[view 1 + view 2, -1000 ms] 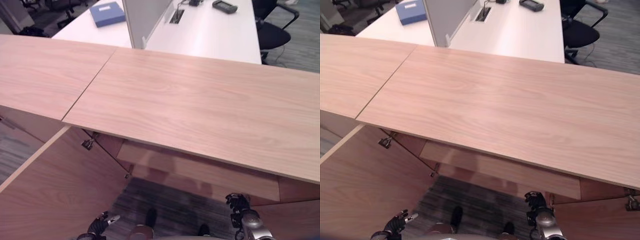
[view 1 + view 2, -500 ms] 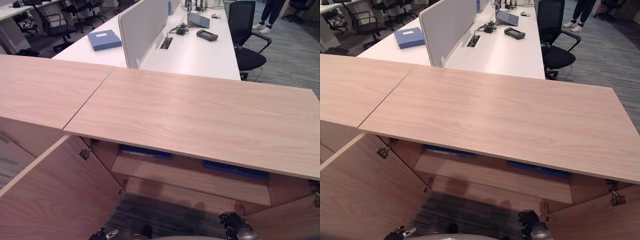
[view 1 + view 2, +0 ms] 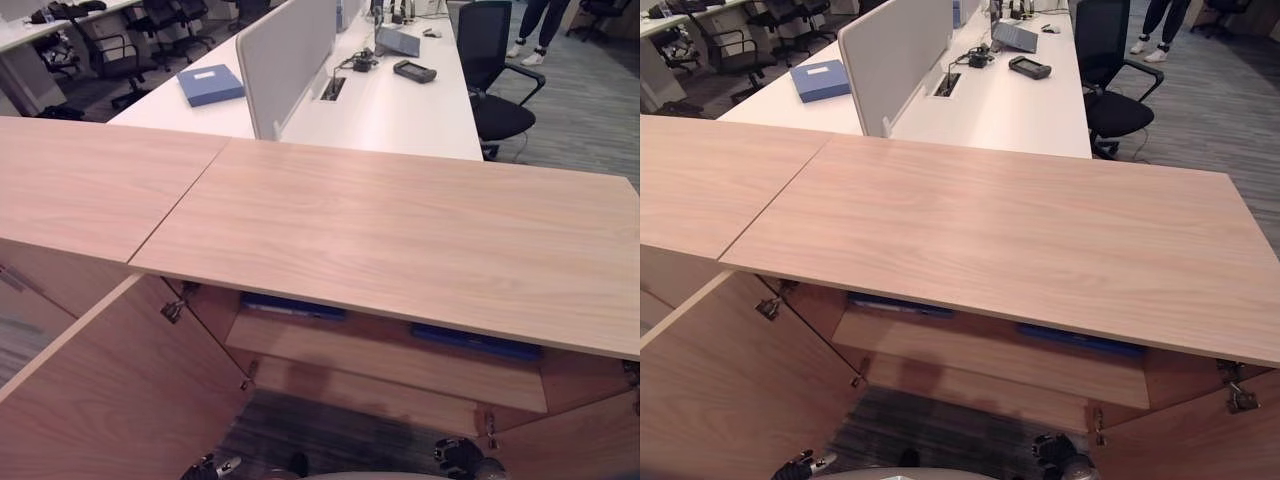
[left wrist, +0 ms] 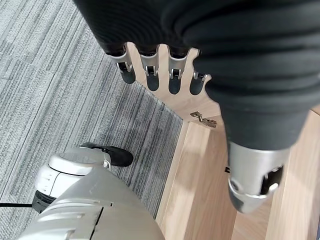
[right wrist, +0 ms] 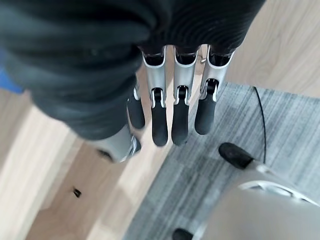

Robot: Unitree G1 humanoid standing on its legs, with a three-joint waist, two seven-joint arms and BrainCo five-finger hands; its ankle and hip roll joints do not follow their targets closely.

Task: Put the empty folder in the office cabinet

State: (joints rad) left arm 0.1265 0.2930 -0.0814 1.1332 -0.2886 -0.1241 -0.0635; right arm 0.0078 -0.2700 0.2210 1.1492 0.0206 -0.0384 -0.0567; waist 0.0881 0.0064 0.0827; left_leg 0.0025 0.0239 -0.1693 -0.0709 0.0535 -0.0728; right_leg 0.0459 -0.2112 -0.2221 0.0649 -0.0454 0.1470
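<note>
While both hands hang open and empty low before the cabinet (image 3: 380,230), left hand (image 4: 160,75), right hand (image 5: 170,115), blue folders (image 3: 290,305) lie on its shelf, well apart from them.

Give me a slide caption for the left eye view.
Open office cabinet with blue folders shelved under its wooden top; both hands low, holding nothing.

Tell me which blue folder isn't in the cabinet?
The blue folder with a white label, lying on the white desk behind. The other two blue folders lie on the wooden cabinet's shelf.
</note>
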